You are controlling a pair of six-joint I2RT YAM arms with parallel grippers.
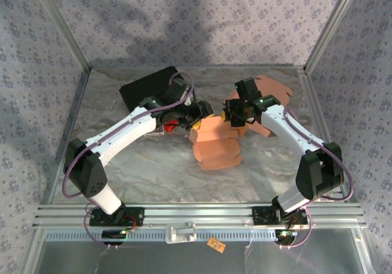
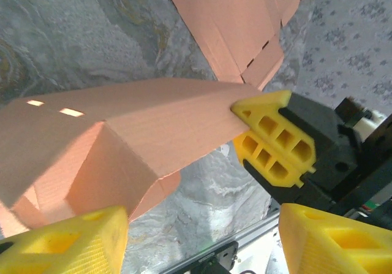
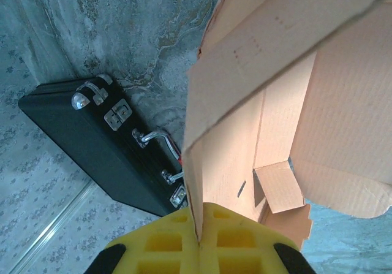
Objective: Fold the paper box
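Paper box point(image 1: 215, 144) mid-table between the arms, half formed. Right gripper point(image 3: 199, 237) pinched tight on a panel edge. Left gripper point(image 2: 202, 216) jaws wide apart, gripping nothing. Best: anchor right, fold along crease

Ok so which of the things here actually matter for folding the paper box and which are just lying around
In the job:
paper box
right arm's fingers, shut on one panel edge
left arm's fingers, open by a folded flap

Lying about:
black case with metal latches, back left
small orange tag, at the near edge
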